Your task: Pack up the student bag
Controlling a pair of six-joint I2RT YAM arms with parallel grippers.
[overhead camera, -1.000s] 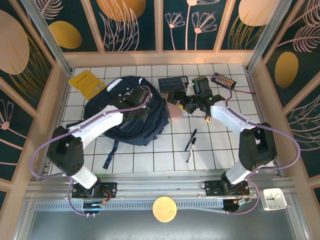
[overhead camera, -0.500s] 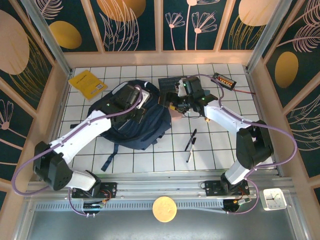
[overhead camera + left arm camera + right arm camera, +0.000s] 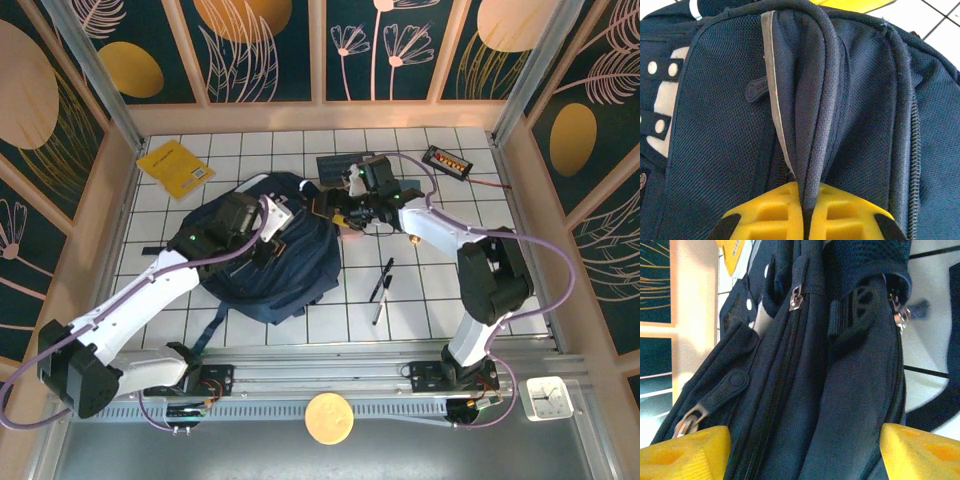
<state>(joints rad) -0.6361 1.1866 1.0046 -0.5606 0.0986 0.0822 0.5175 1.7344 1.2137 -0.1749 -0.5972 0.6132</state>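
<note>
2 arms (image 3: 150, 292), white links w/ blk joints, purple cables (image 3: 571, 285), yellow fingers (image 3: 771, 210), blk bases (image 3: 195, 383)

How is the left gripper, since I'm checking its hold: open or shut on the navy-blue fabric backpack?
Shut: the left gripper pinches a raised fold of the navy-blue fabric backpack between yellow fingers.

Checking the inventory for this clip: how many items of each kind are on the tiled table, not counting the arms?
Navy backpack: 1
Yellow booklet: 1
Pens: 2
Dark flat case: 1
Small black device: 1
Pink item, partly hidden: 1
Blue-teal flat item, partly hidden: 1
Small orange item: 1
Total: 9
</note>
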